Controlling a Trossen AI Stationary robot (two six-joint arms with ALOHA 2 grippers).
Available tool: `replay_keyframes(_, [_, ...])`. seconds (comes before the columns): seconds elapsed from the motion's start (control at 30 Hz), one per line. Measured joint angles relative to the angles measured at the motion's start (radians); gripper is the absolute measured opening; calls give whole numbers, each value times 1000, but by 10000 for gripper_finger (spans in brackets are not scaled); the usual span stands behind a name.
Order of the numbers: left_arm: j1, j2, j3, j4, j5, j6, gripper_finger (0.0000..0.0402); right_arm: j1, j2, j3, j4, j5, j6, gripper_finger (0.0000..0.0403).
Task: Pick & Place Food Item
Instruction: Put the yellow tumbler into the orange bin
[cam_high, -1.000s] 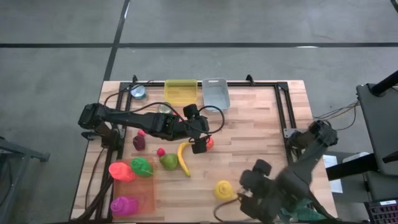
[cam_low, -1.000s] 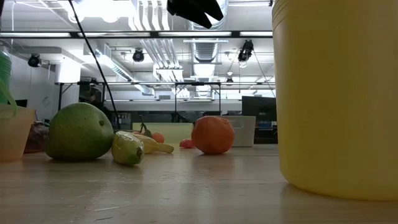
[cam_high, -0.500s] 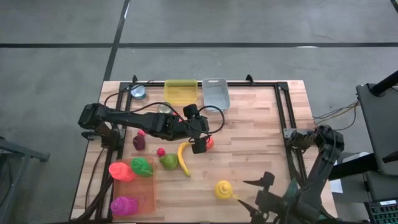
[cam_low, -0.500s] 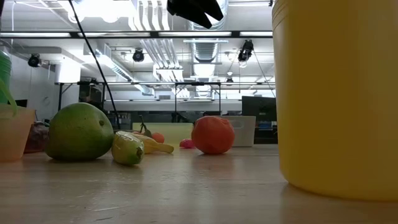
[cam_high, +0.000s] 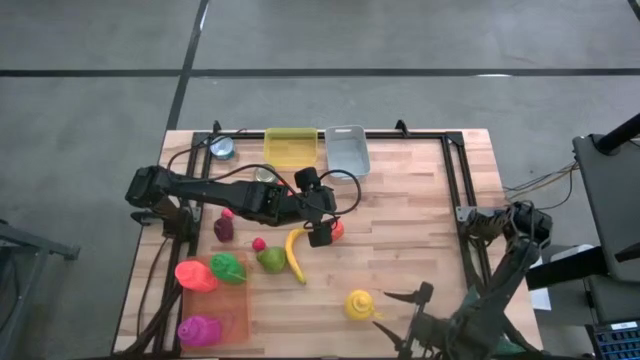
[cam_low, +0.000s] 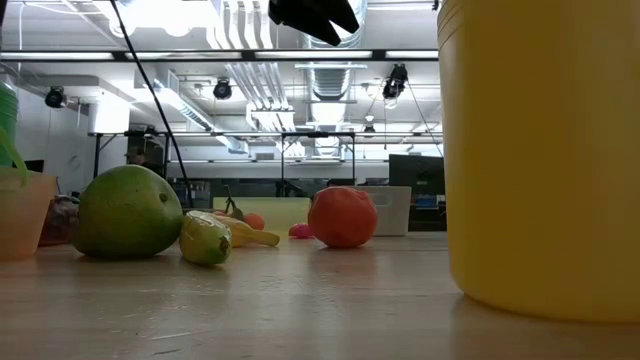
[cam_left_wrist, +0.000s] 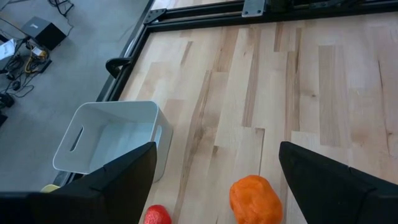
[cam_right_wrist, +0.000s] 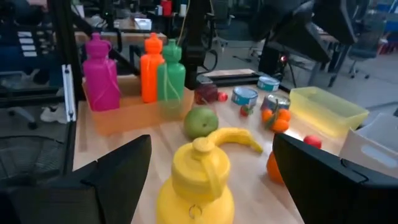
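Hovering left jaws (cam_high: 322, 232) wide open over orange fruit (cam_left_wrist: 255, 200), lying table centre, six o'clock of white bin (cam_left_wrist: 112, 138). Approach step; right arm nearing yellow bottle, left staying still. Right jaws (cam_high: 405, 322) moving open, table's six o'clock edge.

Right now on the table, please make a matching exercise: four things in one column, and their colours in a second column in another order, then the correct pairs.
Things:
1. banana
2. pear
3. bin at the far edge
4. bottle at the near left corner

Colours:
A. magenta
B. white
C. yellow
D. green

Pairs: 1-C, 2-D, 3-B, 4-A
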Motion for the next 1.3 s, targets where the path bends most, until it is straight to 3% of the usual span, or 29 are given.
replay_keyframes(0.33, [0,0,0,0,0,0,342,-6,-5,-22,71,-79,47,334])
replay_keyframes(0.53, [0,0,0,0,0,0,342,-7,-6,-24,112,-75,-32,334])
replay_keyframes(1.3, [0,0,0,0,0,0,342,-93,0,-80,130,-135,21,334])
